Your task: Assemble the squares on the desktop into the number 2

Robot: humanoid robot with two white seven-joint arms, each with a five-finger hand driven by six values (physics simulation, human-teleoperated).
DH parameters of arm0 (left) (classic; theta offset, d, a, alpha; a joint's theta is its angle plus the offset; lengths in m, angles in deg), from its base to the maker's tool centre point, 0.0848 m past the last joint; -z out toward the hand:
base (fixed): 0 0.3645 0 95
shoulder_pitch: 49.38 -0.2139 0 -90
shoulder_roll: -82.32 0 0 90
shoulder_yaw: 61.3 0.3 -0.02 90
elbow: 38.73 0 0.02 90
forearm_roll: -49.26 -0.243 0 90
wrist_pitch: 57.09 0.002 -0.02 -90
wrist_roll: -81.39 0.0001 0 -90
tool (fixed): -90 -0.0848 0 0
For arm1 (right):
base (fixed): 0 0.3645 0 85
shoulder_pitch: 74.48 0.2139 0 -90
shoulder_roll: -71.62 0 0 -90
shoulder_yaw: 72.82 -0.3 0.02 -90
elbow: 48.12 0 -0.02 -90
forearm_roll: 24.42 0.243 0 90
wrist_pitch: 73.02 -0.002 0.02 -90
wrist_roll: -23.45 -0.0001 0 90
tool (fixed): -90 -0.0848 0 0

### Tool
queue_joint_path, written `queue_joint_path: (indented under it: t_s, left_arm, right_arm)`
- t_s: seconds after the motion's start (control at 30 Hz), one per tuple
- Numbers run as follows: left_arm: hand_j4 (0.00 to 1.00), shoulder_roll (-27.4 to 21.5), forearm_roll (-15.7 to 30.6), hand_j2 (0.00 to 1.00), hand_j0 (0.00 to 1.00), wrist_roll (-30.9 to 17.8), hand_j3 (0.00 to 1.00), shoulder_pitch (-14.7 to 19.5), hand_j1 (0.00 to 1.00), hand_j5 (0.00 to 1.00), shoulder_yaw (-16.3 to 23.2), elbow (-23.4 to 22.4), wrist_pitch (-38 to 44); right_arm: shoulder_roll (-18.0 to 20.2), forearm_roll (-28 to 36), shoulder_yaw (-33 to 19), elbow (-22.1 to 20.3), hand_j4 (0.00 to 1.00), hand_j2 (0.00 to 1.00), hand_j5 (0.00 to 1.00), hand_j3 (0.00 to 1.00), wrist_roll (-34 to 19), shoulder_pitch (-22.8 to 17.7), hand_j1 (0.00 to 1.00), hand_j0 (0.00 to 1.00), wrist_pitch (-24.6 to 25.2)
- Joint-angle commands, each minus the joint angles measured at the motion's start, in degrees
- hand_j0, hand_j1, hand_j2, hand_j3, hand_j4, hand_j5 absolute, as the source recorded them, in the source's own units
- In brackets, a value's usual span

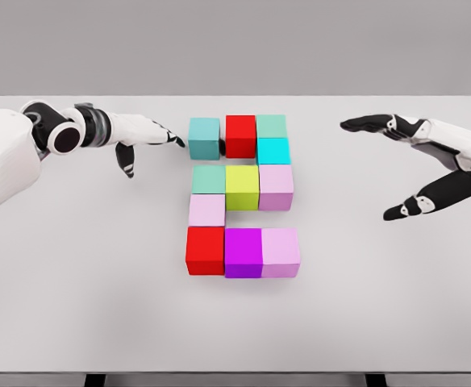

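Squares (242, 206) in upright 2, left hand (143, 139) and right hand (417, 165) released.

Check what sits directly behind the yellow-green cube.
Behind the yellow-green cube sits the red cube, not touching. A narrow gap separates them.

Bright, even, diffuse light; no single source evident. Pale grey table (74, 306) evenly lit, no hotspots or glare. Shadows faint: soft dark edges at base of cube cluster (241, 197), slightly darker front faces than tops, suggesting overhead light. Faint blurred shadow under left hand (143, 141). Render clean, low noise, slight softness overall, cube edges mildly fuzzy. No visible distortion at edges. Grey background flat, featureless.
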Motion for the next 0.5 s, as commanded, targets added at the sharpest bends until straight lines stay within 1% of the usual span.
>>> queue_joint_path:
  t_s: [0.0, 0.07, 0.27, 0.3, 0.33, 0.4, 0.47]
  left_arm:
    - [1.00, 0.59, -0.06, 1.00, 1.00, 0.02, 1.00, 0.00, 1.00, 1.00, 0.06, -0.95, 0.07]
    - [1.00, 1.30, -0.15, 1.00, 1.00, 0.02, 1.00, 0.09, 1.00, 1.00, 0.06, -1.74, 0.07]
    - [1.00, 2.09, -0.41, 1.00, 1.00, 0.02, 1.00, 0.09, 1.00, 1.00, 0.06, -1.92, 0.07]
    - [1.00, 2.09, -0.41, 1.00, 1.00, 0.02, 1.00, 0.09, 1.00, 1.00, 0.06, -1.92, 0.07]
    - [1.00, 2.09, -0.41, 1.00, 1.00, 0.02, 1.00, 0.09, 1.00, 1.00, 0.06, -1.92, 0.07]
    - [1.00, 2.18, -0.41, 1.00, 1.00, 0.02, 1.00, 0.26, 1.00, 1.00, 0.06, -1.92, 0.07]
    - [1.00, 2.53, -0.41, 1.00, 1.00, 0.02, 1.00, 0.26, 1.00, 1.00, 0.06, -1.92, 0.07]
  right_arm:
    - [-0.89, 0.51, -1.33, -0.14, 1.00, 1.00, 1.00, 1.00, 0.02, -0.44, 1.00, 1.00, 1.15]
    - [-0.36, 0.51, -1.33, -0.14, 1.00, 1.00, 1.00, 1.00, 0.02, -0.53, 1.00, 1.00, 1.24]
    - [-1.07, 0.16, -1.24, 0.21, 1.00, 1.00, 1.00, 1.00, 0.02, -1.85, 1.00, 1.00, 1.76]
    - [-0.98, -0.37, -1.24, 0.47, 1.00, 1.00, 1.00, 1.00, 0.02, -3.51, 1.00, 1.00, 1.76]
    - [-0.89, -0.99, -1.33, 0.56, 1.00, 1.00, 1.00, 1.00, 0.02, -4.04, 1.00, 1.00, 1.76]
    - [-0.63, -1.16, -1.68, -0.14, 1.00, 1.00, 1.00, 1.00, 0.02, -4.13, 1.00, 1.00, 1.76]
    - [-0.54, -1.25, -1.68, 0.03, 1.00, 1.00, 1.00, 1.00, 0.02, -4.22, 1.00, 1.00, 1.76]
